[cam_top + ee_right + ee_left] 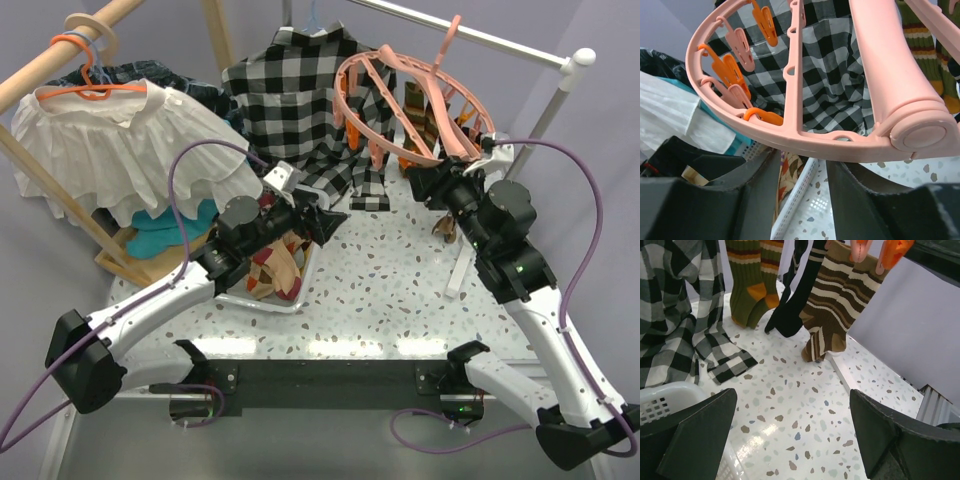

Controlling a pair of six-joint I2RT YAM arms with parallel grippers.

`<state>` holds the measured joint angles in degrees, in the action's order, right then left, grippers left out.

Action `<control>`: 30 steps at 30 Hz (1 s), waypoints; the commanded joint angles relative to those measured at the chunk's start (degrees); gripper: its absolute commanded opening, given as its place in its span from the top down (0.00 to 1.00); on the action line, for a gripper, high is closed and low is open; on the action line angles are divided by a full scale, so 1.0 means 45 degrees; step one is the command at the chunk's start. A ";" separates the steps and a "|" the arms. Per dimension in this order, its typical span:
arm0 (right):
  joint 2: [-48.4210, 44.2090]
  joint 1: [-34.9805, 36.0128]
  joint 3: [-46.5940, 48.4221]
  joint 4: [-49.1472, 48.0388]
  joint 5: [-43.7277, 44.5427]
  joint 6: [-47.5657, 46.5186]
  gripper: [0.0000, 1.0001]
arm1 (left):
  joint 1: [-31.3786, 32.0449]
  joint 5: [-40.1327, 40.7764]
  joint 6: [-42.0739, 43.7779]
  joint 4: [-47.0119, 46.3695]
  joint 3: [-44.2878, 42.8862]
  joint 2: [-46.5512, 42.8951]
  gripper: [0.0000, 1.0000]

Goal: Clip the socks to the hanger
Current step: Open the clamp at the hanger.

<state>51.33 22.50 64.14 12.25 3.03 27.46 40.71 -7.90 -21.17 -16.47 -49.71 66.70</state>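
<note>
The salmon-pink hanger hangs tilted from the white rail, with pink and orange pegs under it. Striped socks dangle from it. In the left wrist view they are an olive pair, a black one and a brown striped pair. More patterned socks lie in the white basket. My left gripper hovers beside the basket, jaws wide open over bare table. My right gripper is up at the hanger's near rim. Its jaws stand partly apart, and the rim crosses their tips.
A black-and-white checked shirt hangs behind the hanger, its hem reaching the table. A white blouse on an orange coat hanger hangs from the wooden rack at left, teal cloth below it. A white strip lies on the terrazzo table.
</note>
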 commanded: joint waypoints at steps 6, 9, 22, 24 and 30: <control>-0.0528 0.0058 -0.0366 -0.0906 0.1846 0.0264 0.60 | 0.1148 0.0720 0.0934 -0.2745 -0.1061 0.1076 0.00; -0.0625 0.0058 -0.0405 -0.0789 0.1848 0.0206 0.62 | 0.1480 0.0701 0.1168 -0.3739 -0.1082 0.1564 0.00; -0.0801 0.0078 0.0121 0.0167 0.1183 -0.0653 0.61 | 0.2067 -0.0607 0.2126 -0.9309 -0.1899 0.4883 0.03; -0.0860 0.0058 0.0219 0.0460 0.1086 -0.0809 0.61 | 0.2086 -0.0841 0.2165 -0.9387 -0.2484 0.5470 0.07; -0.1016 0.0058 0.0317 0.0871 0.0910 -0.1063 0.59 | 0.2106 -0.1056 0.1931 -0.9718 -0.3639 0.6525 0.17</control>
<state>47.66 22.61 62.94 15.20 7.92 24.60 49.87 -11.29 -13.30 -53.21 -61.12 94.89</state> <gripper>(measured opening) 0.402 0.860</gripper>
